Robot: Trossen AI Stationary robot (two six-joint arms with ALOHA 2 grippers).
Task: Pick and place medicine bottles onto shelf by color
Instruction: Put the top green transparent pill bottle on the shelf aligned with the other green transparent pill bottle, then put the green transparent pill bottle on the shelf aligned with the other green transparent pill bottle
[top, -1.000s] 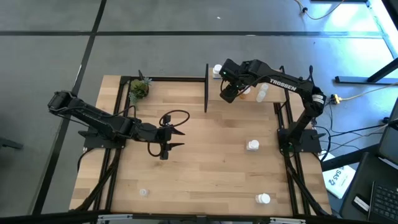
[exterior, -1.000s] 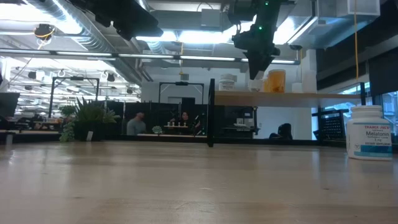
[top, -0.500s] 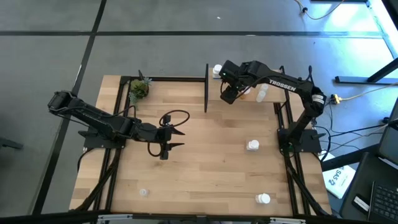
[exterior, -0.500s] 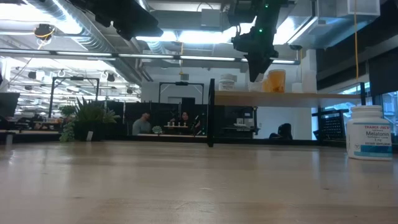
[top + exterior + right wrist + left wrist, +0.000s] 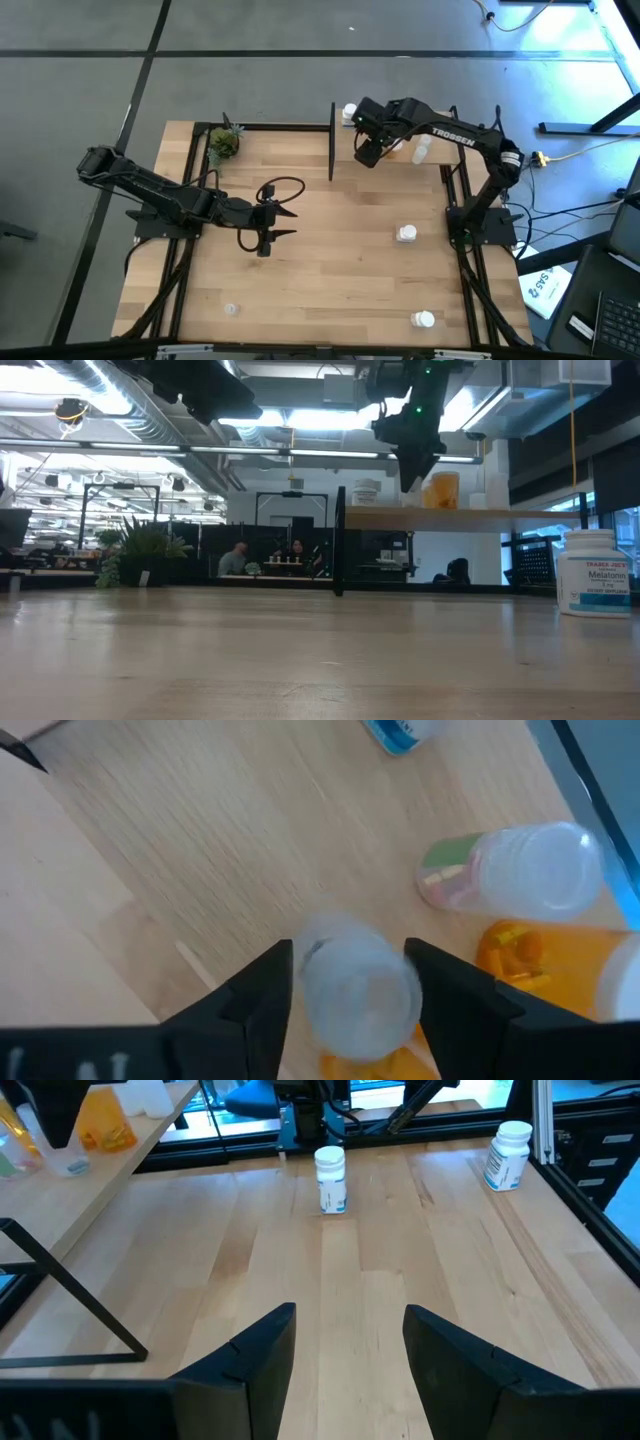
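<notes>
My right gripper (image 5: pixel 366 155) hangs over the shelf (image 5: pixel 200 850) at the table's far right, its fingers on either side of a bottle (image 5: pixel 360 985) with a pale round end and orange behind it. An orange bottle (image 5: pixel 570 970), a clear bottle (image 5: pixel 520 870) and a white bottle (image 5: pixel 366 492) stand on the shelf. Two white bottles (image 5: pixel 406 233) (image 5: pixel 424 319) and a small clear one (image 5: pixel 231 309) stand on the tabletop. My left gripper (image 5: pixel 287 223) is open and empty above the table's middle. My right gripper has the bottle between its two fingers, one on each side of its pale round end (image 5: pixel 330 970). The fingers slant down over the shelf's near part. The bottle fills the gap between them. Whether it rests on the shelf, I cannot tell.
A green potted plant (image 5: pixel 224 143) stands at the table's far left. A black post (image 5: pixel 332 140) marks the shelf's left end. The shelf board also shows in the low view (image 5: pixel 470 517), raised above the tabletop. People sit in the room beyond.
</notes>
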